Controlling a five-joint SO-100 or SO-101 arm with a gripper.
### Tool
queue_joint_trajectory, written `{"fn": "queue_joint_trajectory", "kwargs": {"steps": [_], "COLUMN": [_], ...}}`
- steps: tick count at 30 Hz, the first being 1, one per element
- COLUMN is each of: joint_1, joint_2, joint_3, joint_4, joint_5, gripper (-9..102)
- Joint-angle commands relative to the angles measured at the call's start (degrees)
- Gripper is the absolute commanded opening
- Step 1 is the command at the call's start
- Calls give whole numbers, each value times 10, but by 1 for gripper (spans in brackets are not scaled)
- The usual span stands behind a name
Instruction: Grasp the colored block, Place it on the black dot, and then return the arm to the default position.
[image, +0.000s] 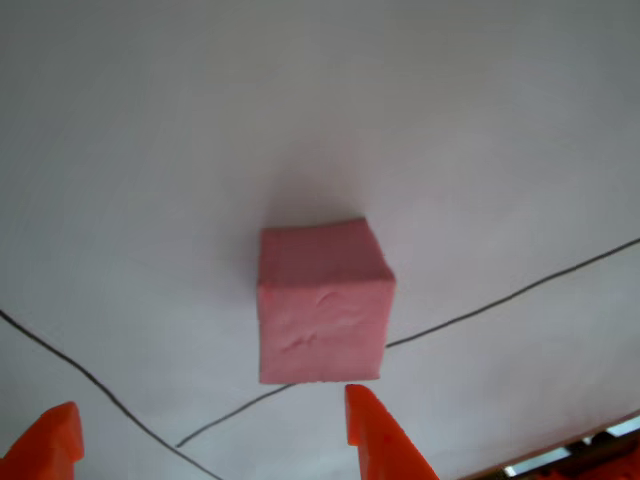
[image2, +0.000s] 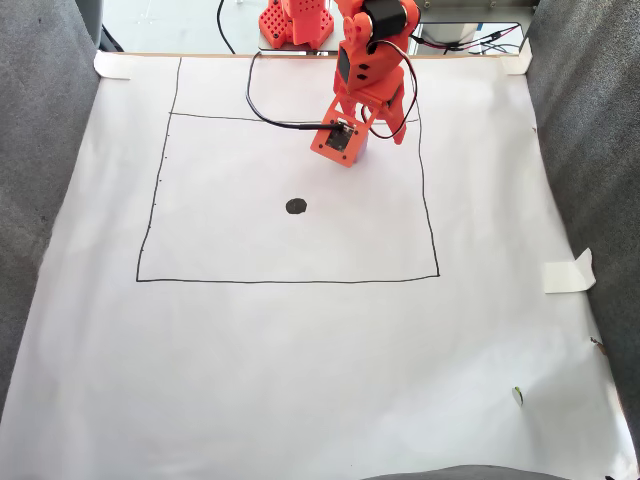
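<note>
Gripper: in the other view two orange pointed fingers rise from the bottom edge, one at the lower left corner and one just right of centre; the gripper (image: 210, 425) stands wide, with bare paper between the tips and nothing held.
Arm: in the fixed view the arm (image2: 365, 75) leans out from the far edge of the sheet and bends down over the upper right part of the drawn square.
Colored block: the pink cube (image: 322, 305) sits on the white paper (image: 150, 150) ahead of the fingers. Its near bottom edge is just beyond the right tip, apart from it as far as I can tell. It sits well right of the gap's middle.
Why the jaws stand so: judged from the wide spread and the block ahead, this looks like an approach, with the grasp not yet made; the fingers seem to need a shift right to straddle the cube.
Black dot: the black dot (image2: 296, 207) lies inside the drawn square (image2: 290, 281), nearer and left of the arm's wrist, and is bare, so the placing is not done.
Drawn lines: thin dark lines (image: 500, 298) run past the cube on both sides.
Containers: none seen; loose tape (image2: 568, 272) curls at the right edge of the paper.
</note>
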Motion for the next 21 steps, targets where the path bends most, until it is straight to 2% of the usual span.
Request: {"fn": "queue_joint_trajectory", "kwargs": {"steps": [1, 21], "joint_1": [11, 35], "joint_2": [40, 34], "joint_3": [-7, 90], "joint_4": [5, -45], "joint_5": [7, 4], "gripper": [31, 31]}}
